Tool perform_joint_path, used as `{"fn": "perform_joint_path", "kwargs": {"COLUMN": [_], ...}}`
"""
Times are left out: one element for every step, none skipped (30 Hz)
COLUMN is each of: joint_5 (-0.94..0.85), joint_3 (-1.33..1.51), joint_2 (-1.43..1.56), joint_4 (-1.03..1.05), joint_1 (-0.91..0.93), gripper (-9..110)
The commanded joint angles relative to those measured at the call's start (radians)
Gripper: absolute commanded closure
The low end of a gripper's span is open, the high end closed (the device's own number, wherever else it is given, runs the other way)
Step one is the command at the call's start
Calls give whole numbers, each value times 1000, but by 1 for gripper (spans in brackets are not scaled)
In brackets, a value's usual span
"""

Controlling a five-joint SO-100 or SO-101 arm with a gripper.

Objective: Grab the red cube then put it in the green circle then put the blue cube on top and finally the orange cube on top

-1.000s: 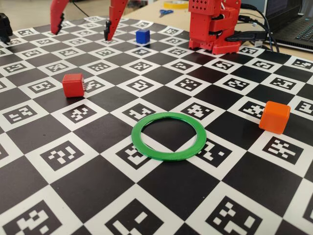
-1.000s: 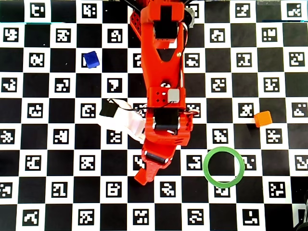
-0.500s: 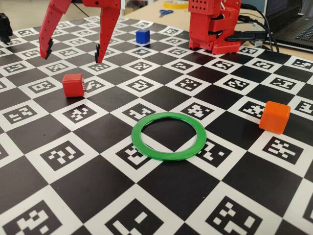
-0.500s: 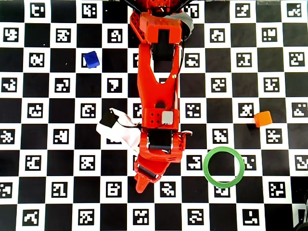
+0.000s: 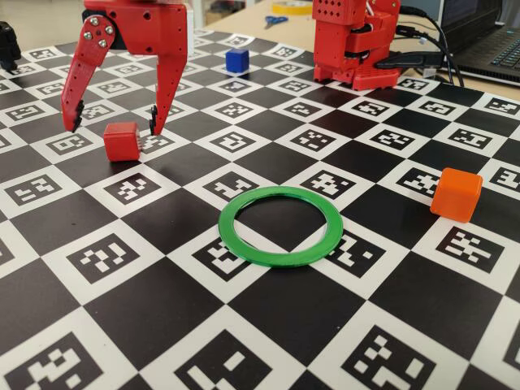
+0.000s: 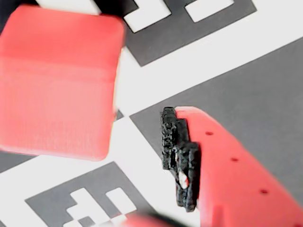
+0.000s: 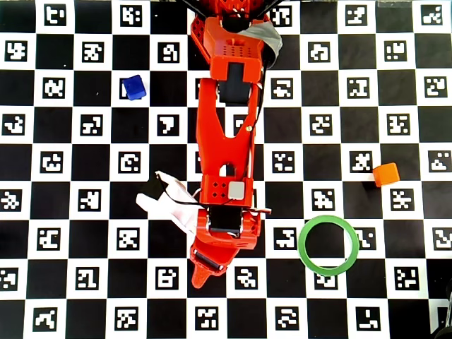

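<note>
Over on the left of the fixed view, the gripper (image 5: 114, 127) hangs with its fingers spread wide, and the red cube (image 5: 121, 140) sits on the checkered mat (image 5: 268, 337) just below and between the tips. It looks nearer the right finger than the left — though from this angle I can't tell how well the cube is centred front to back. To take it cleanly, I'd say the arm should drop a little further, so the dark fingertip (image 6: 179, 158) seen in the wrist view meets the cube's flat side rather than a rounded edge, then close squarely.

The green circle (image 5: 238, 210) lies flat near the middle of the mat with nothing inside it — only bare pattern. The blue cube (image 5: 236, 61) waits far back, the orange cube (image 5: 456, 194) well off to the right, both apart from the ring.
</note>
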Motion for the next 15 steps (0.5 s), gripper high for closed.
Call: {"fn": "perform_joint_path", "kwargs": {"joint_5": [-8,-8,-9,-12,-14,-14,-15,-15,-15,-15,-15,-15,-18,-20,-23], "joint_3": [-84,-86,-86,-86,-86,-86,-86,-86,-86,-86,-84,-83,-81,-80,-77], "joint_2": [29,25,21,18,14,11,8,5,2,0,-2,-2,-2,-2,-2], "joint_4": [-17,-21,-25,-29,-32,-35,-37,-38,-38,-38,-40,-41,-41,-44,-48], "joint_1": [14,14,15,15,15,17,17,18,18,20,21,23,25,25,26], "gripper": [59,59,59,59,59,59,59,59,59,59,59,59,59,59,59]}}
